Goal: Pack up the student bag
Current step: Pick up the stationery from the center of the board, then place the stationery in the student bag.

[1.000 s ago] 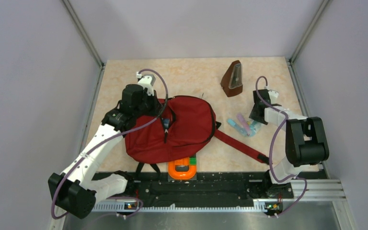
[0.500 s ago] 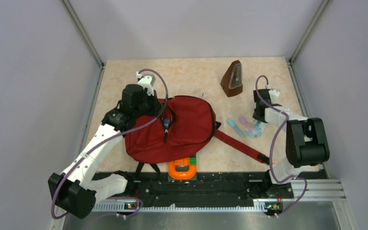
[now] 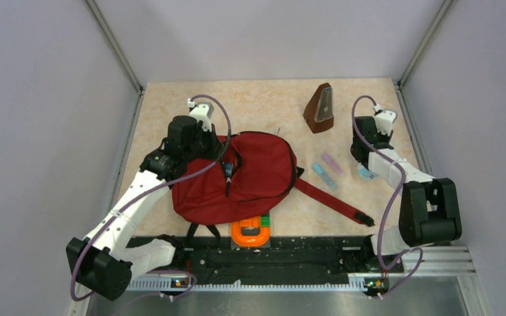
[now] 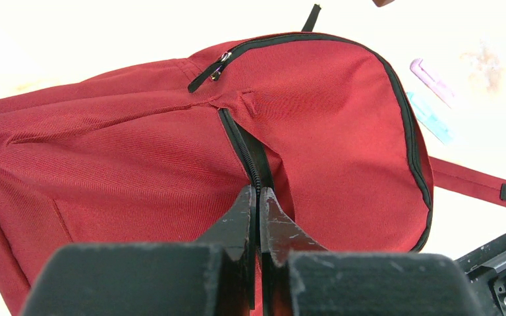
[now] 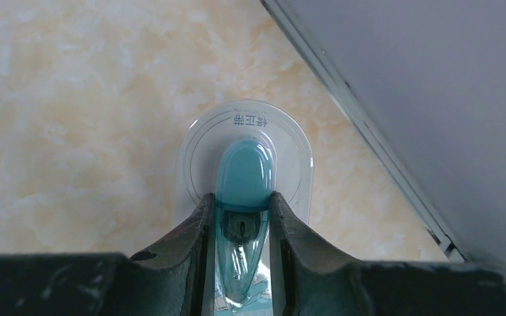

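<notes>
While limp, student bag (image 3: 257,174) in L pincer (image 4: 258,192)

Closed left end effector (image 4: 258,196) touches student bag (image 4: 125,164) zipper (image 4: 237,139).

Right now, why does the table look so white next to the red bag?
Left wrist view: glare washes the table nearly white; the student bag looks sharp. Right wrist view: the teal pack is crisp, the right gripper dark. Top view: even light, soft shadows.

One student bag (image 3: 250,174), one metronome (image 3: 320,108), two highlighters (image 3: 324,176), one tape pack (image 5: 245,158)
</notes>
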